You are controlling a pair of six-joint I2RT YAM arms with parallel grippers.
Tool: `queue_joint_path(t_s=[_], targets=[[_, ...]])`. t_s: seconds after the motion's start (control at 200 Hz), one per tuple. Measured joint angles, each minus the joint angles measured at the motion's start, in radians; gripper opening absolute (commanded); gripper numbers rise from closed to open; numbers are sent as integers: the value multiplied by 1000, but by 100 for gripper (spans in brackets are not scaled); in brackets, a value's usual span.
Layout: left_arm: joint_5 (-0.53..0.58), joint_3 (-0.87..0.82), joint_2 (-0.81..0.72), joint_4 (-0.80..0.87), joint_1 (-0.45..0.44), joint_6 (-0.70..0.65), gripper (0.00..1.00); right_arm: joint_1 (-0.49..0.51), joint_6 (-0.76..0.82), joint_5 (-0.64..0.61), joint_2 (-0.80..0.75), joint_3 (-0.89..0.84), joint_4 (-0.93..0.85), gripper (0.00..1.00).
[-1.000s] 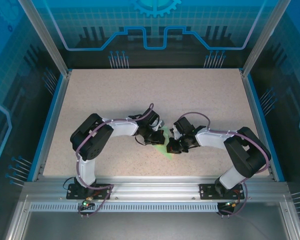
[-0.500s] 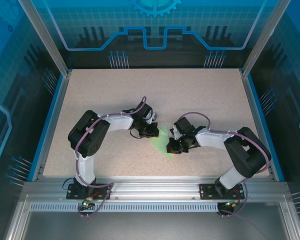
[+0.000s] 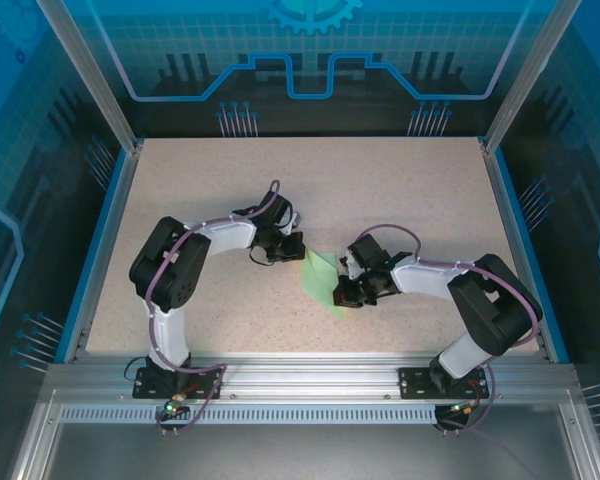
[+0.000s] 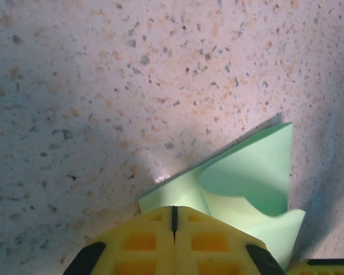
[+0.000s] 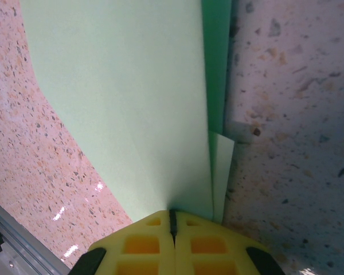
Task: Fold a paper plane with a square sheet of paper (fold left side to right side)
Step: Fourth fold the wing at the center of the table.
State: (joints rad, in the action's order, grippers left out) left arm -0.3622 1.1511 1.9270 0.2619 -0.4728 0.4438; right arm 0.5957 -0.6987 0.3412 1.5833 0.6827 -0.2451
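While both sets of jaws are pressed fully together, we see the folded pale mint-green sheet of paper [image 3: 321, 276] lying mid-table on the speckled beige tabletop [image 3: 400, 190], the left gripper [image 3: 295, 249] touching its 10 o'clock corner and the right gripper [image 3: 343, 294] its 5 o'clock end.

A speckled, beige-pink table [image 3: 380, 190] with blue edging carries a single piece of pale green paper [image 3: 320, 275]. The paper is folded into overlapping layers with a sharp straight crease. One flap curls up slightly from the layer beneath it. Bare tabletop stretches away from the paper on every side, widest on its far side.
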Motion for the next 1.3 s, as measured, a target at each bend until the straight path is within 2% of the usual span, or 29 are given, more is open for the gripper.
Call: queue_joint_path(t_s=[0.18,0.455,0.655,1.05,1.3], targets=[[-56,-51,-66,-32,-23,-5,2,0,0,1,8,8,-8,0],[-114,-22,-5,-75,-90,-9,1,0,0,2,10,13,-17,0],[-103,3,58,-74,-89,-10,1,0,0,2,12,13,-17,0],[-79,19,67,-65,-82,-29,0,0,11,2,12,13,-19,0],[-80,19,69,-73,-41,-32,0,0,11,3,12,13,-19,0]])
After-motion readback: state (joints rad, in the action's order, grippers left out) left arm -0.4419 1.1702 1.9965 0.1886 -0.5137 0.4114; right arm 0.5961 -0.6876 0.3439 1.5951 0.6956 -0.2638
